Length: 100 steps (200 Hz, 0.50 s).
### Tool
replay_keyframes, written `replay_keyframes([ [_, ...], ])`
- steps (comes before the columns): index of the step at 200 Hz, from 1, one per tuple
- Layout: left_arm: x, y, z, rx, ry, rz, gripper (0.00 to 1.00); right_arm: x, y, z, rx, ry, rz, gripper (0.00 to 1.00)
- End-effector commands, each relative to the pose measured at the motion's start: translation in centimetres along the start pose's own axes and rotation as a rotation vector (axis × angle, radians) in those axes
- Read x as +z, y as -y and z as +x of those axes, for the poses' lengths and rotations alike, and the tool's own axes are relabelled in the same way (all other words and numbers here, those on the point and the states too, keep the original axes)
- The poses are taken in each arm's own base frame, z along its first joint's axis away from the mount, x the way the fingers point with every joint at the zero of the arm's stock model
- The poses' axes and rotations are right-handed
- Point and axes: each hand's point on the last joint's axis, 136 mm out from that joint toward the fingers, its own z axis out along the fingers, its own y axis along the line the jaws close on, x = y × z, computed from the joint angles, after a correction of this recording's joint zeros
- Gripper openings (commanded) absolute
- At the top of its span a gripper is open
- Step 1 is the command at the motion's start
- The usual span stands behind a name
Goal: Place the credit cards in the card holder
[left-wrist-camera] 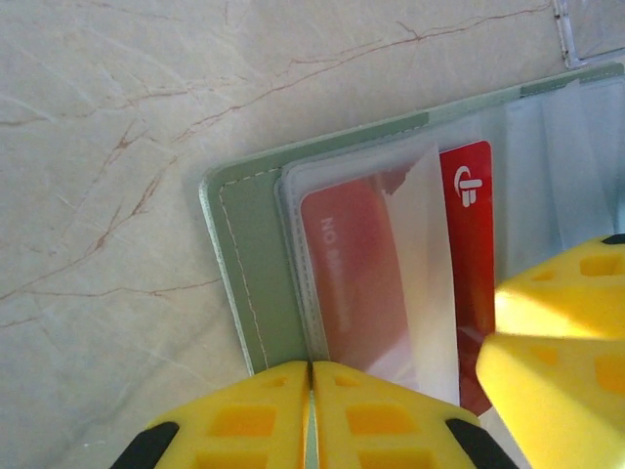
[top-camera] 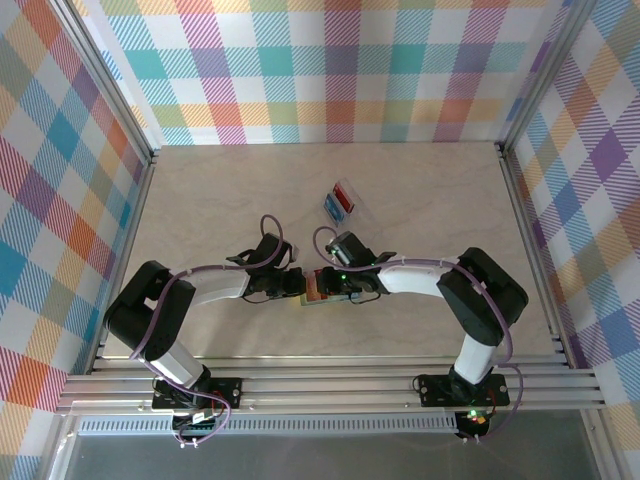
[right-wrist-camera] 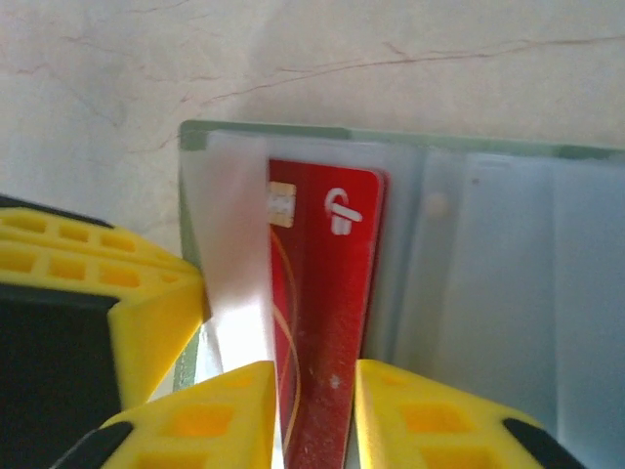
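Observation:
The grey-green card holder (left-wrist-camera: 249, 254) lies open on the table, its clear inner pockets facing up. My left gripper (left-wrist-camera: 311, 369) is shut on the card holder's near edge, beside the pocket seam. A red credit card (right-wrist-camera: 327, 293) with a chip and a white logo lies partly under the clear pocket film (left-wrist-camera: 420, 254). My right gripper (right-wrist-camera: 314, 376) stands open, one finger on each side of this card's near end. From above, both grippers (top-camera: 298, 283) (top-camera: 326, 283) meet over the card holder (top-camera: 312, 298). More credit cards, one red (top-camera: 346, 196) and one blue (top-camera: 331, 207), lie farther back.
The red and blue cards rest in a clear plastic tray (top-camera: 343, 186) behind the grippers. Plaid walls close in the beige marbled table (top-camera: 200, 200) on three sides. The arms' bases and a metal rail (top-camera: 330, 385) run along the near edge.

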Motion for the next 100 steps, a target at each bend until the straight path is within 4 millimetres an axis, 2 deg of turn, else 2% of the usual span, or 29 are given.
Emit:
replay_keyframes([
  [1,0.2,-0.8,0.9,-0.006,-0.037,-0.04,0.12,-1.2,-1.7,-0.6,-0.054,0.003,-0.02,0.33],
  [55,0.2,-0.8,1.0,-0.005,-0.042,-0.042,0.12,-2.7,-1.3,-1.2,-0.091,0.019,0.04,0.42],
  [78,0.1,-0.7,0.9,-0.004,-0.037,-0.041,0.12,-3.5,-1.0,-1.9,-0.114,0.037,0.086,0.43],
  [100,0.0,-0.7,0.9,-0.002,-0.037,-0.04,0.12,-4.0,0.0,-2.6,-0.129,0.051,0.166,0.38],
])
